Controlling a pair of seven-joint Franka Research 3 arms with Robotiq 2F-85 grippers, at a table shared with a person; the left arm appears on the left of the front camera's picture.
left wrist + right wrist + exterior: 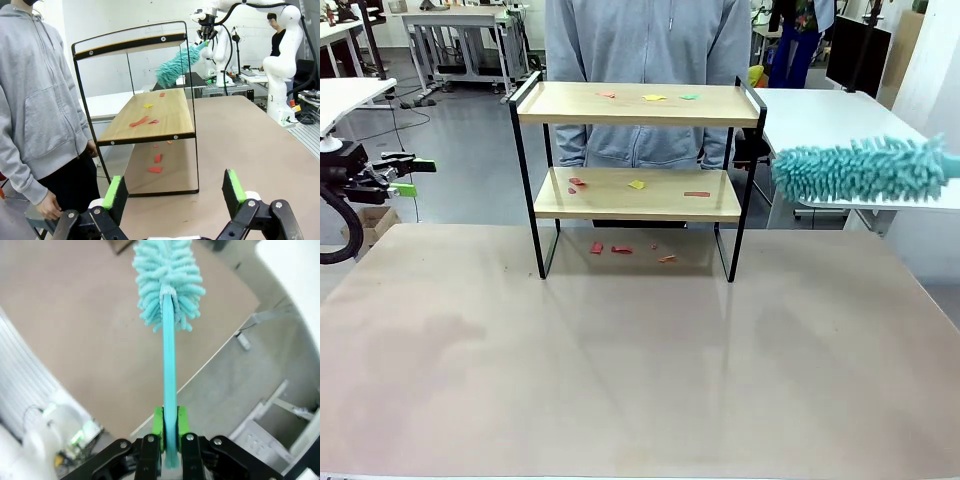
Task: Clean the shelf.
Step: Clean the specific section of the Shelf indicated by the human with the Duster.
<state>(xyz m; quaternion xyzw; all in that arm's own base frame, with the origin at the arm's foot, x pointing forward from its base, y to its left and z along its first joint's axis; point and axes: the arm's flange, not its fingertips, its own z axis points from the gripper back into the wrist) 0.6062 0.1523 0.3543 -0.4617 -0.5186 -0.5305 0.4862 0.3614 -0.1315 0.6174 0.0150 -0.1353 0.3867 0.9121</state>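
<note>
The shelf (620, 105) stands at the far middle of the table, a two-tier wooden rack in a black frame. Small red and yellow paper scraps (655, 98) lie on both boards, with a green one on the top board only, and red ones (620, 249) lie on the table under it. My right gripper (170, 432) is shut on the handle of a teal fluffy duster (167, 280). The duster head (860, 168) hovers just right of the shelf, level with the gap between the boards. My left gripper (415, 172) is open at the far left, off the table edge. Its green pads (116, 192) face the shelf (170, 117) and the duster (177, 65).
A person in a grey hoodie (645, 60) stands close behind the shelf, one hand (50, 210) hanging by the table's corner. The beige table (640, 370) stretches bare in front. White tables (840, 110) stand behind at right and left.
</note>
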